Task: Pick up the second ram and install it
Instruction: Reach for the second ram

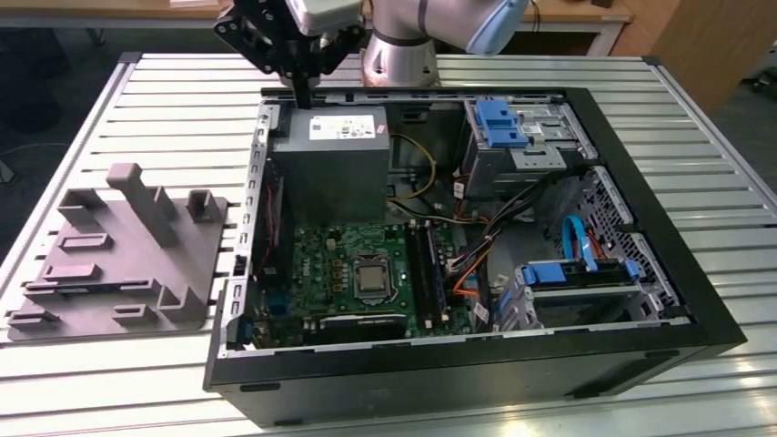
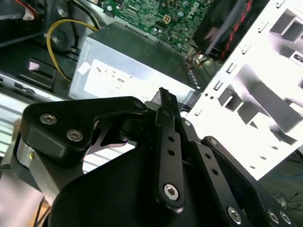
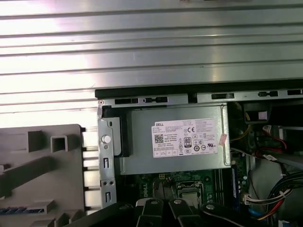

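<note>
Grey holder block (image 1: 116, 264) is sitting on the slatted metal desk (image 1: 158, 109), well apart from the power supply (image 1: 327, 159) toward the exterior view's left, outside the open PC case (image 1: 461, 382). Second ram: I am not pinning it for certain. In the first wrist view a thin bluish strip (image 3: 19, 210) is lying in one of the block's slots, and that is likely it. It is sitting away from the power supply on the block's side.

The claw (image 1: 302, 91) is hanging just above the power supply's back corner, the corner nearer the block, close to the case wall. In the second wrist view its fingers are looking pressed together at the tip, and nothing long is sticking out, so it is pinching nothing that I can see.

The motherboard (image 1: 358, 264) is lying past the power supply's front end, lower in the exterior view. The ram slots (image 1: 428, 264) are running along it, off toward the exterior view's right of the power supply. Dark long strips are showing there; I cannot tell whether a stick is seated. A blue drive caddy (image 1: 499, 123) is sitting near the power supply on the exterior view's right.

Step in hand looks like the reach for the pick, barely begun. Doing it well, as I judge it, is asking for:
- spreading the claw before it goes down
- squaring the fingers across the stick's flat faces near mid-length
- staying clear of the block's upright posts and the case wall
- lifting straight so the stick is not binding in its slot
</note>
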Controlling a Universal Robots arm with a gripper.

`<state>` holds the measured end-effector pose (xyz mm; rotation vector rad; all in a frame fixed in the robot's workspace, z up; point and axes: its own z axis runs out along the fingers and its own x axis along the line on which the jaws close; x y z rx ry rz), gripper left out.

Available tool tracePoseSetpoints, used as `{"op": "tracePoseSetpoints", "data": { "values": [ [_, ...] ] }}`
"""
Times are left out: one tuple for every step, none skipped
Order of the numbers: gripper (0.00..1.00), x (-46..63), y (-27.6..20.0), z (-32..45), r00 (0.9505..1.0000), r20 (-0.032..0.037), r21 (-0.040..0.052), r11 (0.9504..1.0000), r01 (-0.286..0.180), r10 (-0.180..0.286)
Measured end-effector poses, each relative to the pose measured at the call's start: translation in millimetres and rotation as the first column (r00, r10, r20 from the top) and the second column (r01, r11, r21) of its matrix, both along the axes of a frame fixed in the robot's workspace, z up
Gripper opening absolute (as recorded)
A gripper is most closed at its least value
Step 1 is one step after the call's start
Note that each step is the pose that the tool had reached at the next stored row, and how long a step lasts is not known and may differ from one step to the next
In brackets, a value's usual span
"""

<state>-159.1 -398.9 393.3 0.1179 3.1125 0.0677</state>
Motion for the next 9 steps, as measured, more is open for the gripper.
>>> {"op": "tracePoseSetpoints", "data": {
  "values": [
    [0.10,-2.4,0.0,0.0,1.0000,0.0001,0.0000,1.0000,0.000,0.000],
    [0.10,-4.7,0.0,0.0,1.0000,0.0000,0.0000,1.0000,0.000,0.000],
    [0.10,-6.9,0.0,0.0,1.0000,0.0000,0.0000,1.0000,0.000,0.000],
    [0.10,-9.1,0.0,0.0,1.0000,0.0000,0.0000,1.0000,0.000,0.000],
    [0.10,-11.4,0.0,-0.1,1.0000,0.0000,0.0000,1.0000,0.000,0.000],
    [0.10,-13.6,0.0,0.0,1.0000,-0.0001,-0.0001,1.0000,0.000,0.000],
    [0.10,-15.9,0.0,0.0,1.0000,0.0000,-0.0001,1.0000,0.000,0.000],
    [0.10,-18.4,0.0,-0.1,1.0000,0.0000,0.0000,1.0000,0.000,0.000],
    [0.10,-20.6,0.0,-0.1,1.0000,0.0000,-0.0001,1.0000,0.000,0.000]
  ]
}}
